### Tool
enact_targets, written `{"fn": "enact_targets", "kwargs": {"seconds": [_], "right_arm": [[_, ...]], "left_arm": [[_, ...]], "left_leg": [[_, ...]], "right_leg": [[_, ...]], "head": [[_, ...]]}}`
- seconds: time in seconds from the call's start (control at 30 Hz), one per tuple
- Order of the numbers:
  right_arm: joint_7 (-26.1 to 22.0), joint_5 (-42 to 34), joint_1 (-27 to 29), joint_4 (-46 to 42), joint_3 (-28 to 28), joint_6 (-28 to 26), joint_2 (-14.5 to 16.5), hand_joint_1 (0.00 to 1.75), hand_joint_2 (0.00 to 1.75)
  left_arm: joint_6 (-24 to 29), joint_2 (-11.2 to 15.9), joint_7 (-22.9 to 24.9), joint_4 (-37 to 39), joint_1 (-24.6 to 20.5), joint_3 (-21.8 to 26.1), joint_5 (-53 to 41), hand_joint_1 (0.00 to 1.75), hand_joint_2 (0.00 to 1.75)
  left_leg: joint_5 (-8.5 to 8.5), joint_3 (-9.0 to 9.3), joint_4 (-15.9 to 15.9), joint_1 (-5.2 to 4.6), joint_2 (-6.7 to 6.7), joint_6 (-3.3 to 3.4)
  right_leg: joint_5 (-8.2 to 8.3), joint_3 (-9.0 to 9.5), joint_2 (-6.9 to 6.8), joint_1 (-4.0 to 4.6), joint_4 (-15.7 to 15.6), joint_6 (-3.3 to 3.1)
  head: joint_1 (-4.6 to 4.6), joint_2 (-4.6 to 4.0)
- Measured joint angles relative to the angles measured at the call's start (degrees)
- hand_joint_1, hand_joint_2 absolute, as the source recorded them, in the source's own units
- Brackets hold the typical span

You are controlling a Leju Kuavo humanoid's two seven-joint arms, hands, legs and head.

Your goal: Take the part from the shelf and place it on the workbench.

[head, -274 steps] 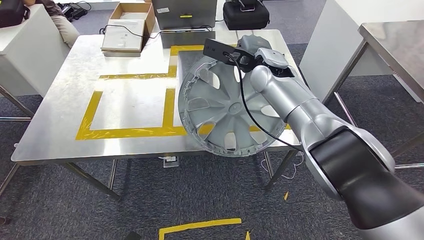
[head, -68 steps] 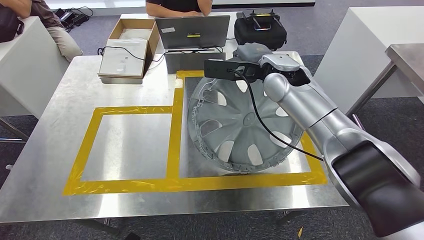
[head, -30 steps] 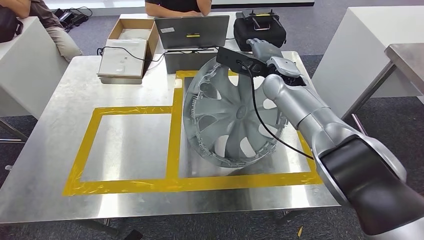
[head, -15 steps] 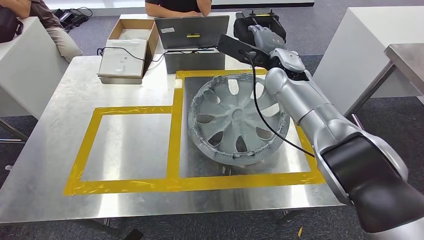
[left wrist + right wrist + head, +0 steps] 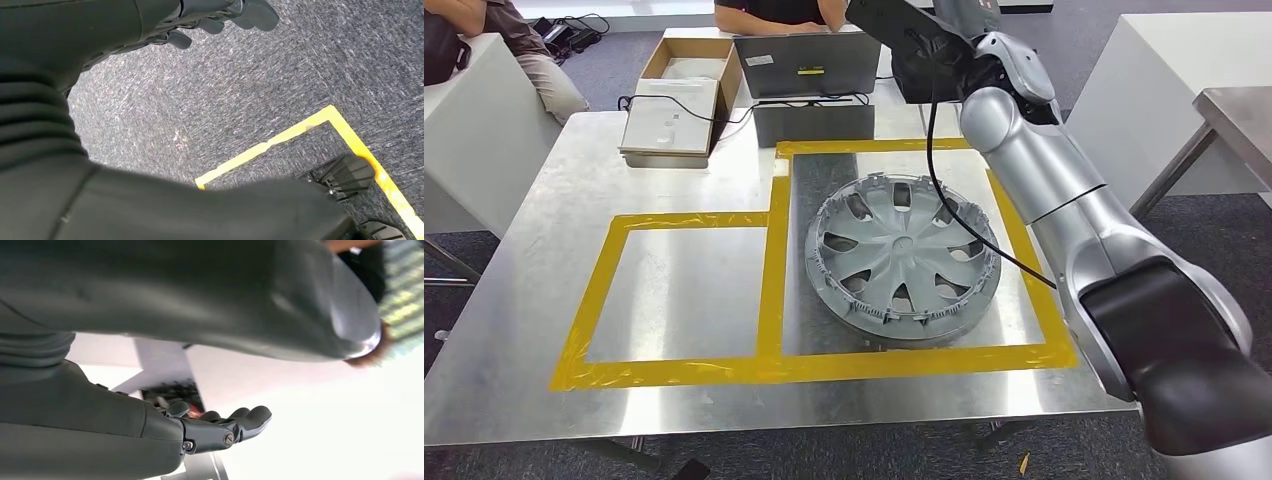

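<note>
Steel workbench [image 5: 674, 290], yellow-taped squares [image 5: 769, 260], wheel cover [image 5: 902, 255] lying flat, right hand [image 5: 220, 427] spread, grey carpet [image 5: 250, 90]

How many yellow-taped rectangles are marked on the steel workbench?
2: the left yellow-taped rectangle is bare inside; the right yellow-taped rectangle holds the grey plastic wheel cover, lying flat.

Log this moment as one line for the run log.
hubcap: flat on workbench, inside right taped square | right hand: open, raised | left hand: empty, over floor
</note>
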Motion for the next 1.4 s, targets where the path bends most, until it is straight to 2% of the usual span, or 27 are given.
{"fn": "enact_targets", "kwargs": {"seconds": [0.27, 0.4, 0.67, 0.8, 0.93, 1.0, 1.03, 1.1, 1.13, 1.17, 1.2, 1.3, 1.33, 1.4], "right_arm": [[-2.37, -6.82, 3.19, -23.06, -3.75, -3.29, -3.66, 0.0, 0.0], [-3.21, -9.03, 3.73, -31.05, -5.43, -3.95, -5.09, 0.0, 0.0], [-3.37, -10.15, 5.09, -37.77, -6.83, -4.83, -6.57, 0.0, 0.0], [-3.2, -10.45, 5.19, -38.48, -6.99, -4.72, -6.98, 0.0, 0.0], [-3.1, -10.69, 5.12, -38.65, -7.04, -4.55, -7.06, 0.0, 0.0], [-3.06, -10.79, 4.95, -38.83, -7.08, -4.49, -7.19, 0.0, 0.0], [-3.04, -10.81, 4.91, -38.91, -7.11, -4.45, -7.3, 0.0, 0.0], [-2.99, -10.84, 5.06, -38.94, -7.13, -4.4, -7.58, 0.0, 0.0], [-2.95, -10.84, 5.29, -38.94, -7.14, -4.39, -7.74, 0.0, 0.0], [-2.92, -10.85, 5.49, -38.94, -7.14, -4.39, -7.86, 0.0, 0.0], [-2.91, -10.85, 5.61, -38.94, -7.14, -4.38, -7.95, 0.0, 0.0], [-2.91, -10.89, 5.61, -39.06, -7.17, -4.39, -8.15, 0.0, 0.0], [-2.89, -10.92, 5.6, -39.15, -7.23, -4.4, -8.28, 0.0, 0.0], [-2.85, -10.96, 5.66, -39.3, -7.35, -4.47, -8.52, 0.0, 0.0]], "left_arm": [[0.69, 0.02, -0.13, 0.04, 1.01, 0.0, 0.24, 0.0, 0.0], [1.05, 0.03, -0.55, 0.06, 1.53, 0.0, 0.69, 0.0, 0.0], [1.6, 0.04, -0.65, 0.08, 2.14, 0.02, 1.14, 0.0, 0.0], [1.72, 0.11, -0.38, 0.09, 2.2, 0.07, 1.42, 0.0, 0.0], [2.03, 0.09, -0.22, 0.08, 2.26, 0.09, 1.55, 0.0, 0.0], [2.15, 0.01, -0.18, 0.07, 2.26, 0.1, 1.55, 0.0, 0.0], [2.16, -0.03, -0.16, 0.07, 2.27, 0.11, 1.55, 0.0, 0.0], [2.19, 0.0, -0.13, 0.09, 2.34, 0.12, 1.55, 0.0, 0.0], [2.19, 0.0, -0.1, 0.1, 2.39, 0.13, 1.55, 0.0, 0.0], [2.19, -0.02, -0.08, 0.1, 2.45, 0.13, 1.55, 0.0, 0.0], [2.19, -0.05, -0.07, 0.11, 2.5, 0.13, 1.54, 0.0, 0.0], [2.2, -0.09, -0.05, 0.09, 2.54, 0.13, 1.52, 0.0, 0.0], [2.2, -0.07, -0.05, 0.08, 2.54, 0.13, 1.49, 0.0, 0.0], [2.21, -0.03, -0.05, 0.07, 2.58, 0.13, 1.42, 0.0, 0.0]], "left_leg": [[-0.05, 0.0, 0.0, -0.02, -0.02, 0.01], [-0.11, 0.01, 0.0, -0.02, 0.01, 0.0], [-0.19, 0.05, 0.09, -0.13, 0.01, 0.11], [-0.42, 0.05, 0.29, -0.34, 0.02, 0.46], [-0.15, 0.22, 0.17, -0.26, 0.11, 1.0], [0.27, 0.47, -0.5, 0.07, 0.35, 1.45], [0.45, 0.56, -0.77, 0.23, 0.49, 1.62], [0.54, 0.44, -0.78, 0.24, 0.64, 1.71], [0.58, 0.3, -0.7, 0.24, 0.72, 1.67], [0.63, 0.12, -0.57, 0.27, 0.79, 1.6], [0.72, -0.1, -0.4, 0.33, 0.84, 1.48], [1.06, -0.8, 0.31, 0.52, 0.83, 0.8], [1.21, -0.94, 0.5, 0.5, 0.78, 0.45], [1.68, -1.09, 0.48, 0.41, 0.62, -0.42]], "right_leg": [[-0.04, 0.01, -0.01, -0.03, -0.02, 0.0], [-0.05, 0.02, -0.01, -0.03, -0.03, 0.02], [-0.03, 0.1, -0.01, -0.09, -0.07, 0.12], [-0.12, 0.19, -0.01, -0.22, -0.1, 0.39], [-0.07, 0.37, 0.04, -0.37, -0.1, 0.96], [-1.76, -0.25, -0.05, -0.24, 1.75, 1.3], [-3.53, -1.22, -0.13, -0.22, 4.28, 1.49], [-7.64, -4.29, -0.28, -0.43, 11.83, 1.84], [-8.8, -5.48, -0.34, -0.57, 14.89, 1.97], [-8.93, -5.87, -0.4, -0.7, 16.2, 2.07], [-7.96, -5.04, -0.48, -0.82, 15.11, 2.13], [-3.67, 1.41, -0.68, -0.98, 4.07, 2.14], [-2.96, 2.63, -0.65, -0.9, 1.81, 1.9], [-2.42, 2.75, -0.46, -0.66, 1.23, 1.1]], "head": [[0.01, 0.0], [0.01, 0.0], [0.0, 0.0], [0.0, 0.0], [-0.01, 0.0], [0.13, 0.0], [0.21, 0.0], [0.33, 0.0], [0.34, 0.0], [0.34, 0.0], [0.34, 0.0], [0.36, 0.0], [0.39, 0.0], [0.41, 0.0]]}}
